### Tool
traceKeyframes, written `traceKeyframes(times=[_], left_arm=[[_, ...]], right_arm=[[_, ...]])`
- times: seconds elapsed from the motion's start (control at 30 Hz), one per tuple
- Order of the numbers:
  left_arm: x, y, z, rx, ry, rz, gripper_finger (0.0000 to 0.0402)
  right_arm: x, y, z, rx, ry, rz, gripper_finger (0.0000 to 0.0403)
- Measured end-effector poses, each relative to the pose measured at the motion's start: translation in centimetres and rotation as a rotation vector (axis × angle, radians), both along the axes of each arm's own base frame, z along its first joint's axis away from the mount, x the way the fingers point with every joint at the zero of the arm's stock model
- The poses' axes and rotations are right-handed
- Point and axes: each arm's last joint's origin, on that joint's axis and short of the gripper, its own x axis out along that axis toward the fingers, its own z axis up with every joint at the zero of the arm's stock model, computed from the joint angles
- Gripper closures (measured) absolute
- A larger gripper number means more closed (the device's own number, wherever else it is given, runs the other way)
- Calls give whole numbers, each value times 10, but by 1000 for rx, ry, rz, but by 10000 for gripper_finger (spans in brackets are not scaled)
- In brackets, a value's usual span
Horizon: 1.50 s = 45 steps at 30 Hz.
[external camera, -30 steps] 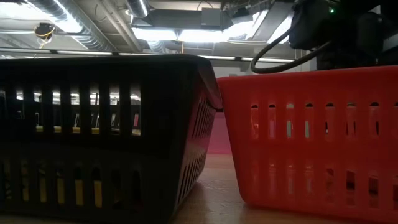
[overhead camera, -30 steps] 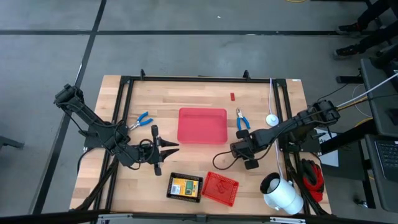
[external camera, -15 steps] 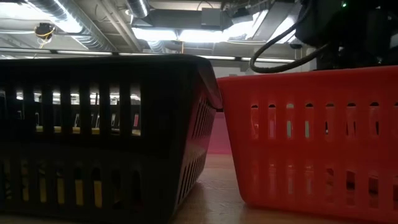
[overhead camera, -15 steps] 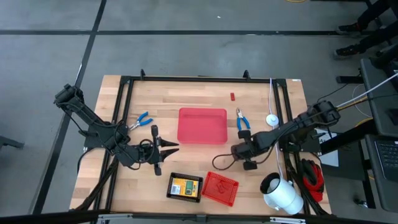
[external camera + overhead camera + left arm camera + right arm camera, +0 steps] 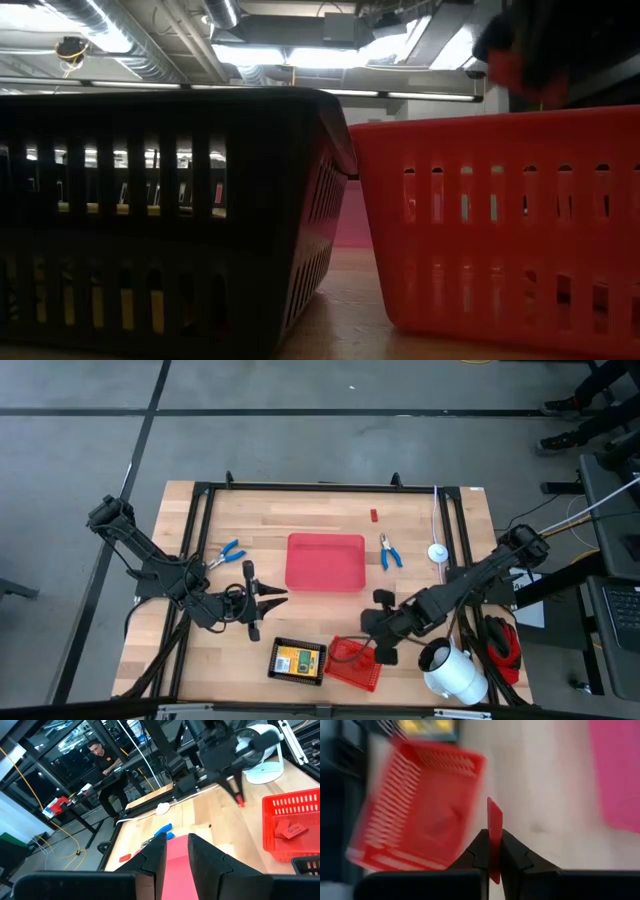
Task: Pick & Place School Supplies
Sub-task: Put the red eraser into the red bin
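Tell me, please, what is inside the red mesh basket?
In the left wrist view, the red mesh basket holds a flat red piece on its floor. Its near wall hides the rest of the inside, so more items may be there.

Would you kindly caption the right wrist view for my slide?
Right gripper pinching a small flat red piece edge-on, nearing the red mesh basket.

left end effector (image 5: 268, 598) slightly parted, raised | right end effector (image 5: 372, 643) clamped

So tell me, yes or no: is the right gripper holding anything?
Yes: in the right wrist view the right gripper is shut on a thin red block standing upright between its fingers.
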Motion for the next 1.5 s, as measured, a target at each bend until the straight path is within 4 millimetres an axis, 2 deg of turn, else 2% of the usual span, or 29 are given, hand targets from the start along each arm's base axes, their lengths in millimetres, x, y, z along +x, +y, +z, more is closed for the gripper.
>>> traceKeyframes(times=[0.13,0.2,0.53,0.6,0.77,0.9,1.13,1.37,1.5], left_arm=[[0,0,0,-1,0,0,325],[0,0,0,-1,0,0,325],[0,0,0,-4,-1,-2,325],[0,0,0,-5,-1,-2,325],[0,0,0,-5,-1,-3,325],[0,-1,0,-5,-1,-4,325],[0,0,0,-6,1,-3,325],[0,0,0,-7,1,-3,325],[0,0,0,-9,1,-3,325]], right_arm=[[15,16,12,252,-128,-11,386],[19,22,12,332,-139,1,386],[31,38,-54,355,145,7,380],[32,38,-60,346,155,11,352],[34,37,-60,301,117,-24,249],[34,37,-59,295,108,-28,212],[35,41,-57,315,79,-21,219],[30,49,-55,286,56,0,254],[25,47,-56,217,77,-7,269]])
